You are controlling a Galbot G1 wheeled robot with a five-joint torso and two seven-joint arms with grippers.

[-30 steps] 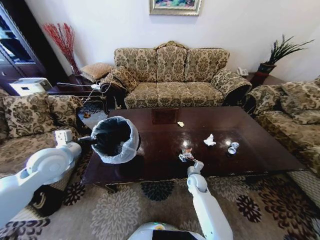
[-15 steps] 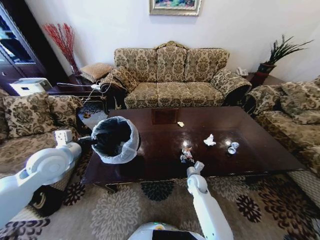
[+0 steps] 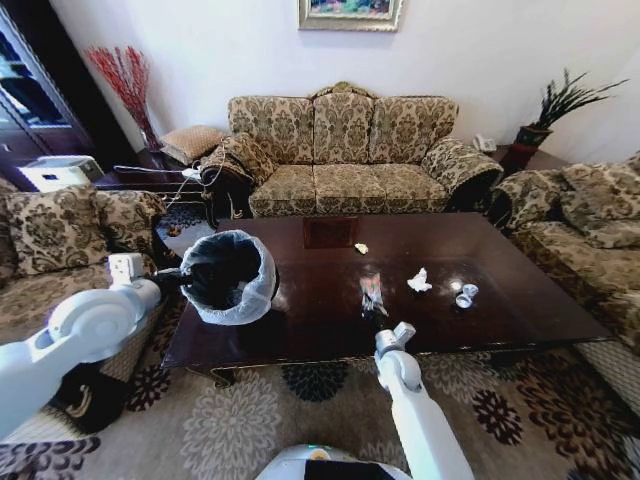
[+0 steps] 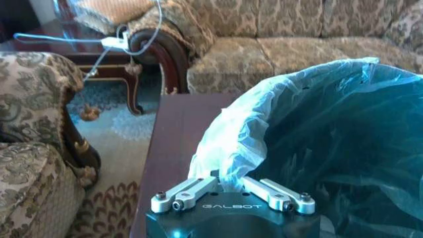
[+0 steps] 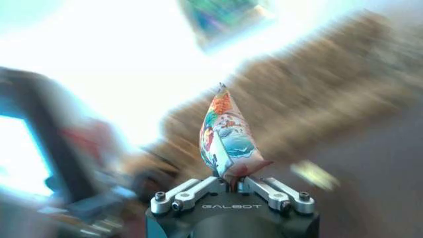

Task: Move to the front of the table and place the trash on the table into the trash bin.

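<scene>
Meanwhile right tool (image 5: pixel 231 184) pinches snack wrapper (image 5: pixel 223 139) above table (image 3: pixel 520 300).

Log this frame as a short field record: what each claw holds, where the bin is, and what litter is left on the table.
left claw: shut on the liner rim of the trash bin, holding it at the table's left end
right claw: shut on the snack wrapper, lifted above the table
wrapper position: in the air right of the bin, not yet over it
litter on table: crumpled tissue, small cup, pale scrap
background: patterned sofa behind the table
</scene>
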